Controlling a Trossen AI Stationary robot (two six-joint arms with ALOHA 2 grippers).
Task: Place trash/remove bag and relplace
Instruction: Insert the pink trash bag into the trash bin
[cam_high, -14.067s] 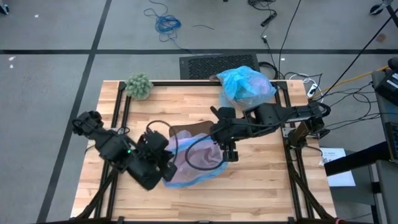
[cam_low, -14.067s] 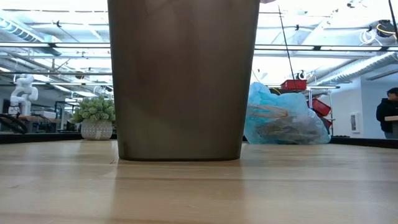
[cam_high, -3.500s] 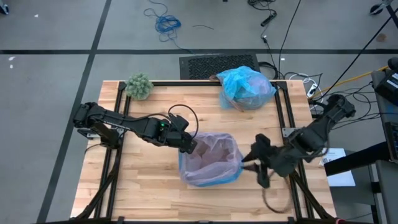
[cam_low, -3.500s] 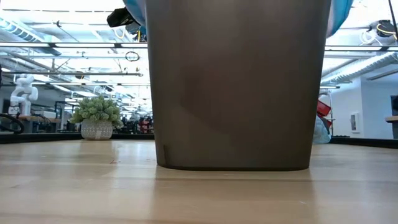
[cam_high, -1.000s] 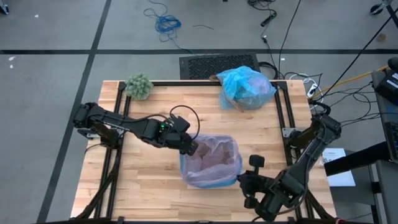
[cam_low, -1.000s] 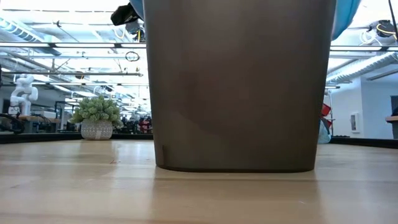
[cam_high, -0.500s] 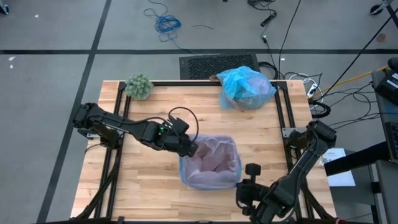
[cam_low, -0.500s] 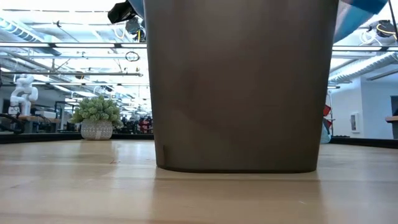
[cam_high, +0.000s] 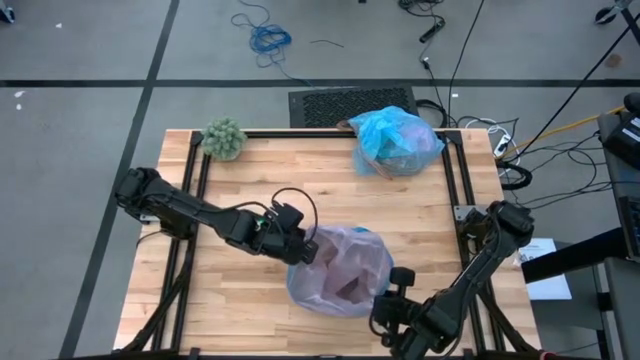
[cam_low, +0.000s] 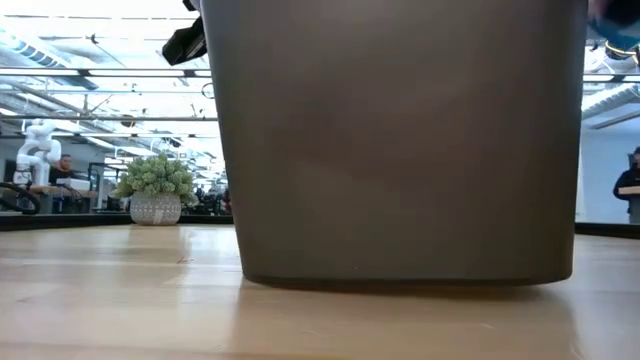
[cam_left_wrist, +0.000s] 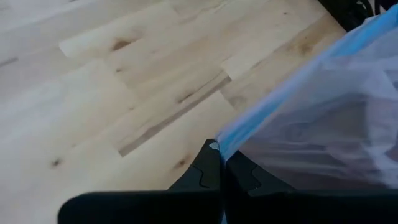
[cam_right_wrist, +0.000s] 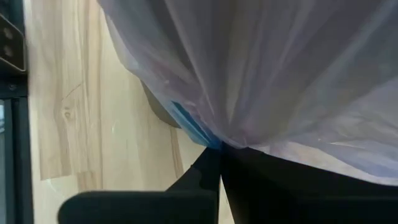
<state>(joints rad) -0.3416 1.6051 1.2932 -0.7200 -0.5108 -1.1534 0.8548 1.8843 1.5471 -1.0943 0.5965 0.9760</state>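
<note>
The left end effector and the right end effector each pinch the blue rim of the pink bag, stretching it over the brown bin. The filled blue bag already sits at the desk's far edge; seating the liner remains.

The wooden table stands on a grey floor with dark lines. A blue cable lies on the floor. A black mat lies behind the table. Long ceiling lights shine in the big room.
</note>
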